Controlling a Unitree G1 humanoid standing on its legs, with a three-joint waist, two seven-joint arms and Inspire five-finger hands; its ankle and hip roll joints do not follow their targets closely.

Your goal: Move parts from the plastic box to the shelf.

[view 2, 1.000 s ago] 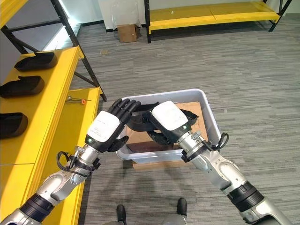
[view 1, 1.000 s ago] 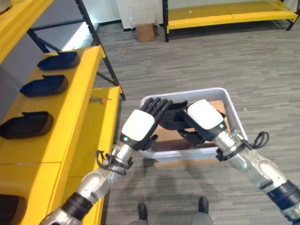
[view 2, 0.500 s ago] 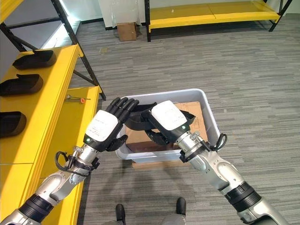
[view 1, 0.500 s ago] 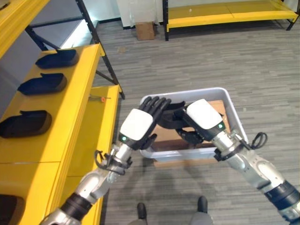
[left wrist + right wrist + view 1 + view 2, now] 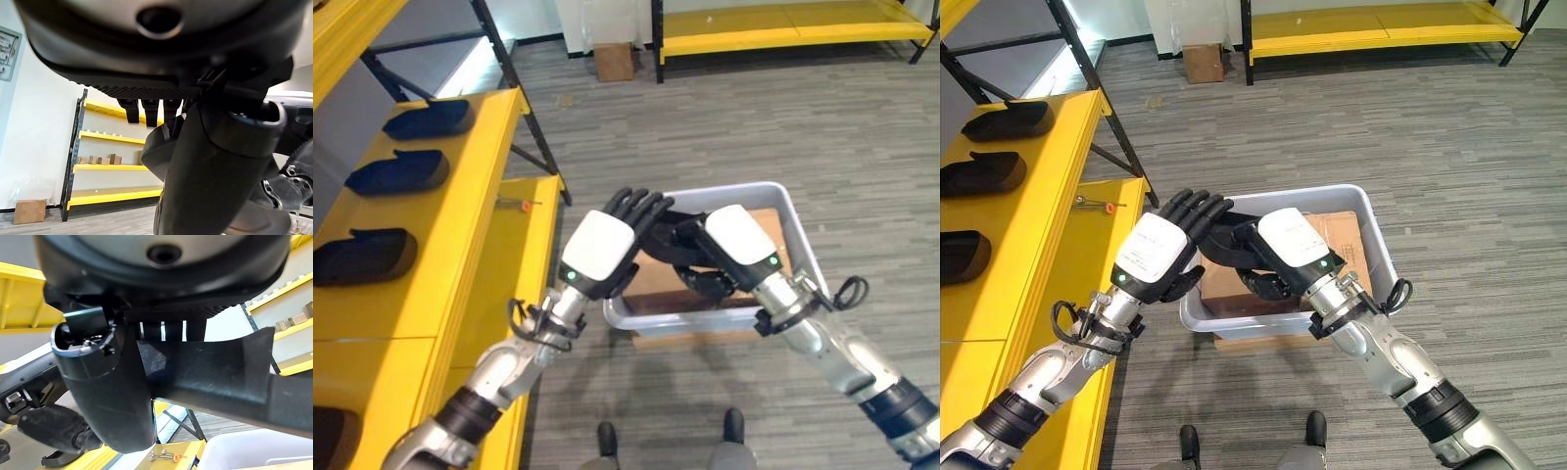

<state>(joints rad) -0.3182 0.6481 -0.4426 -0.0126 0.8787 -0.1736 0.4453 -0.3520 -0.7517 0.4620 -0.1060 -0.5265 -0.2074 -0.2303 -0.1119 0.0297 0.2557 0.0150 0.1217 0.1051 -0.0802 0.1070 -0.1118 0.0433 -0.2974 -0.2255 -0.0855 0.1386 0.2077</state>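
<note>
Fingers of the right hand close on one black curved plastic part (image 5: pixel 1234 240), which they hold above the grey-white plastic box (image 5: pixel 1383 257) on the floor. Left hand (image 5: pixel 1160 257) comes from the left side, its dark fingers (image 5: pixel 1193 209) lie over the part's left end w/ the thumb under it. Right hand (image 5: pixel 1295 253) grips the part's right portion; in right wrist view its thumb (image 5: pixel 105 396) and fingers (image 5: pixel 161 330) pinch the black part (image 5: pixel 210 377) from two sides. In left wrist view the thumb (image 5: pixel 215 181) is still open, not pressing on the same dark piece.

Part is lifted clear of the box rim, approx. over the box's left half. Brown cardboard sheet (image 5: pixel 1337 233) lies inside the box.

To the left stands a yellow metal shelf (image 5: pixel 460 235) w/ three black parts in a row on top board: (image 5: pixel 429 119), (image 5: pixel 396 171), (image 5: pixel 362 258). Small tool w/ orange tip (image 5: pixel 519 204) lies on the lower yellow board. Cardboard carton (image 5: pixel 614 61) is on the floor far behind.
</note>
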